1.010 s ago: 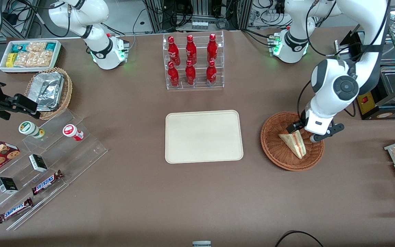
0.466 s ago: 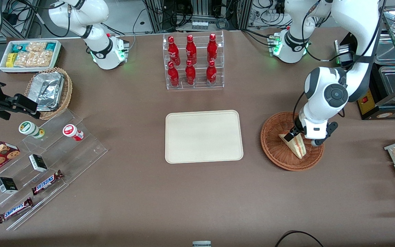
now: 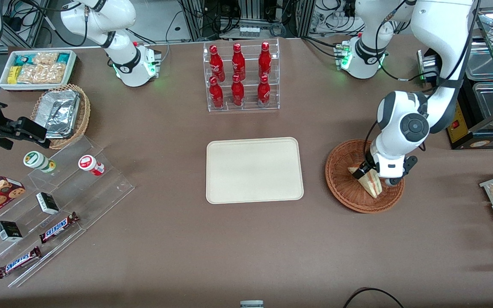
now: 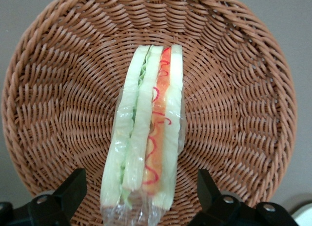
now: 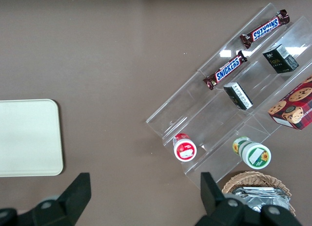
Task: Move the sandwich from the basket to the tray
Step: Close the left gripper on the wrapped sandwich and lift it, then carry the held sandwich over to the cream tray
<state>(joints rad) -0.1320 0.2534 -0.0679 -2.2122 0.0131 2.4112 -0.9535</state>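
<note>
The sandwich (image 3: pixel 371 183), a clear-wrapped wedge of white bread with red and green filling, lies in the round brown wicker basket (image 3: pixel 343 179) toward the working arm's end of the table. It also shows in the left wrist view (image 4: pixel 146 133), lying on the basket's weave (image 4: pixel 234 104). My left gripper (image 3: pixel 372 174) is above the basket, right over the sandwich. It is open, with one finger (image 4: pixel 73 187) on each side of the wedge's wrapped end, both apart from it. The cream-beige tray (image 3: pixel 254 170) lies empty beside the basket, at the table's middle.
A clear rack of red bottles (image 3: pixel 240 77) stands farther from the camera than the tray. A clear stepped stand with snack bars and cups (image 3: pixel 45 205), a light wicker basket with foil containers (image 3: pixel 60 113) and a white snack bin (image 3: pixel 37 68) lie toward the parked arm's end.
My left gripper has come down toward the basket and shifted a little toward the tray, ending above the sandwich. The sandwich has not moved.
</note>
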